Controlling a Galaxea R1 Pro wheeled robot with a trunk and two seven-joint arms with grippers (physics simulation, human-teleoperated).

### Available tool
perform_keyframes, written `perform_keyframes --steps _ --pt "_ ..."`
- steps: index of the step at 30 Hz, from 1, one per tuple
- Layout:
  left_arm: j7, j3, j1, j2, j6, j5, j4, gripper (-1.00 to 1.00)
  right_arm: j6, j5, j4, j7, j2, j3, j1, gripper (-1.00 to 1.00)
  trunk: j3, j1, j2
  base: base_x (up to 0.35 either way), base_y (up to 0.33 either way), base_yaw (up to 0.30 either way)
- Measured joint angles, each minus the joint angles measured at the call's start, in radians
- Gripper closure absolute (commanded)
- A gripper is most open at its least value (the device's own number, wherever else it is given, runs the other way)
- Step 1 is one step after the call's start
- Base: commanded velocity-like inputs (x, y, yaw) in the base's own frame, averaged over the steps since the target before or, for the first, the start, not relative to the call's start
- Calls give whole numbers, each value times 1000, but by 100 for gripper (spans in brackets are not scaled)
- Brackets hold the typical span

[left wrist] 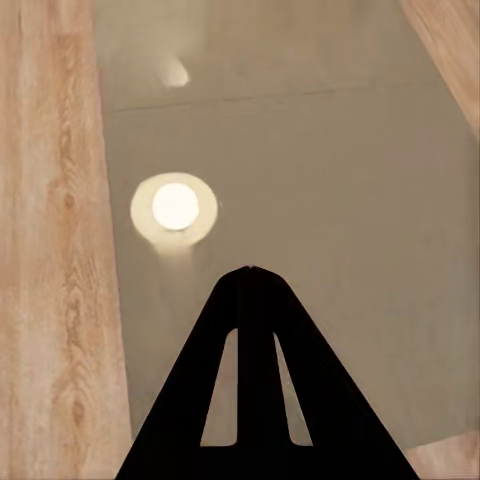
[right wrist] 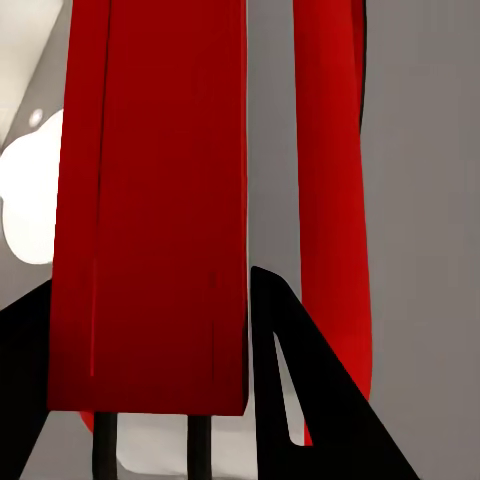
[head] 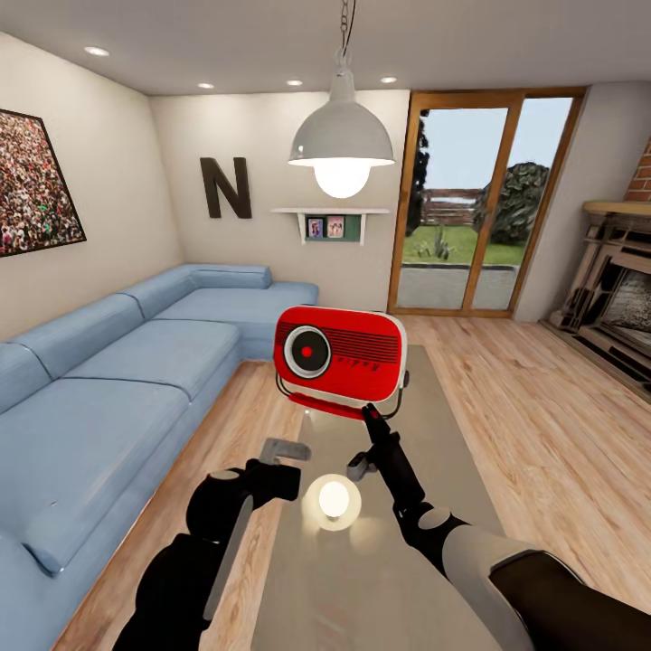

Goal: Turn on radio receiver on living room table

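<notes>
Your right end effector, fingers spread, grips the radio receiver low down and holds it up off the glossy tabletop.

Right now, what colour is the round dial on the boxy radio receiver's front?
The radio receiver has a dark dial with a red centre, ringed in white; head view shows it best.

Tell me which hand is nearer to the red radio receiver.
Right. The right hand holds the radio receiver at its lower front edge; the left hand hangs farther back over the table.
</notes>
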Motion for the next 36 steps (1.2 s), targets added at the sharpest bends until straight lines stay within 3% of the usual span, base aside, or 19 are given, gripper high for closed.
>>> perform_keyframes --steps 7,10,16,20,23,36 --pt "2 -7 -23 0 -13 0 -3 100 0 3 1 0 -1 -1 2 100 0 0 0 0 0 0" --pt "22 -7 -53 0 -61 0 -3 100 1 3 2 0 -1 -1 6 100 0 0 0 0 0 0" --pt "50 -8 -86 0 -98 0 -3 100 1 4 2 0 -1 -1 16 100 0 0 0 0 0 0" --pt "47 -10 -100 0 -199 0 -3 100 1 3 3 0 -10 1 19 100 0 0 0 0 0 0" --pt "44 -37 -106 0 -245 1 -3 100 1 2 3 0 -21 -3 20 100 0 0 0 0 0 0" --pt "43 -95 -151 0 -252 1 -3 100 1 3 5 0 -52 -2 20 100 0 0 0 0 0 0"
